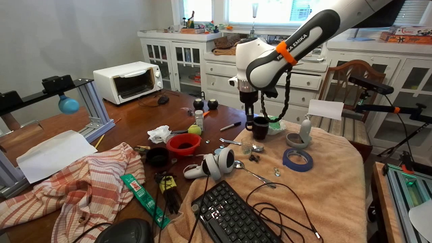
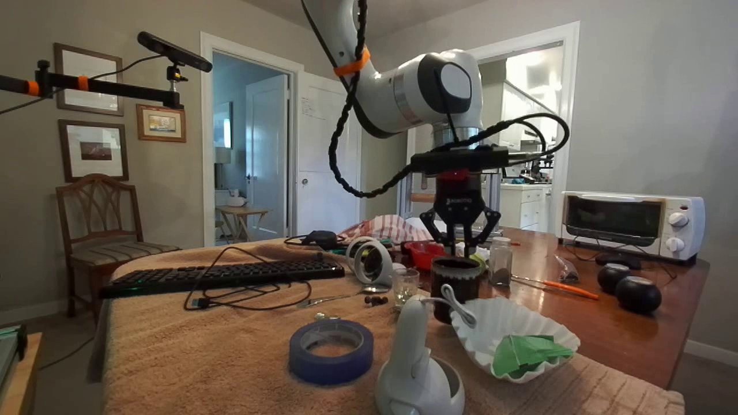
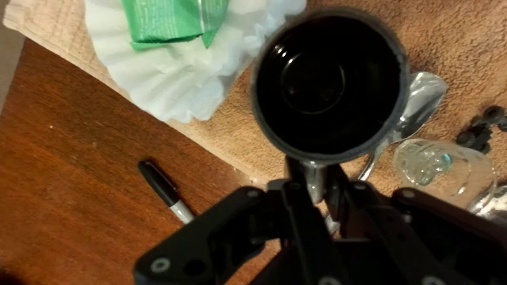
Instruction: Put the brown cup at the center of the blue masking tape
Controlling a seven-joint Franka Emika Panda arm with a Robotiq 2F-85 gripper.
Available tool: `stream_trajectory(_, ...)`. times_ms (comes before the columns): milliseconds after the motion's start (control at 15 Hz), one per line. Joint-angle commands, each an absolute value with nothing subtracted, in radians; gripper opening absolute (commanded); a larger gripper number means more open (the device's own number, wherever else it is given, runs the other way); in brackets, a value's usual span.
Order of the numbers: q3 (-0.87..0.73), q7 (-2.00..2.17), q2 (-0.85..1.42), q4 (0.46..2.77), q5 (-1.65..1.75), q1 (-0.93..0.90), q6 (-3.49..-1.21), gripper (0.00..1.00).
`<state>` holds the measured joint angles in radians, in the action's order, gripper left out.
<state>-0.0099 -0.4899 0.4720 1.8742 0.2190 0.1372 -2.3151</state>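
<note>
The brown cup [image 1: 261,129] is right of centre in an exterior view, upright over the edge of the tan towel [image 1: 332,199]; whether its base touches the cloth is hard to tell. The jaws are drawn in narrow and pinch its handle [image 3: 315,181], one on each side, low in the middle of the wrist view. This hold likely suits the job, since it leaves the wall and base free for a straight set-down.

A spoon [image 3: 424,99] pokes out beside the cup's rim. At the upper left of the wrist view, a ruffled white paper [image 3: 170,83] serves, it seems, as a dish for a green packet [image 3: 174,19]. The clear glass [image 3: 447,170], lower right there, holds a few shiny pieces.

The blue tape [image 1: 298,166] lies flat at the right of an exterior view, hole up, ready as a target and well apart from the cup. A game controller [image 2: 409,351] stands beside it, so a raised path seems wise. The towel probably covers the table [image 1: 135,125] to soften contact.
</note>
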Motion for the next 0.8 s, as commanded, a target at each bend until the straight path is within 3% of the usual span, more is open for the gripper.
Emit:
stream_trajectory(0,-0.004,-0.577,0.362,1.947,0.281,0.129,-2.289,0.04)
stream_trajectory(733,0.004,-1.184,0.057,2.233,0.267,0.147,-2.333,0.04)
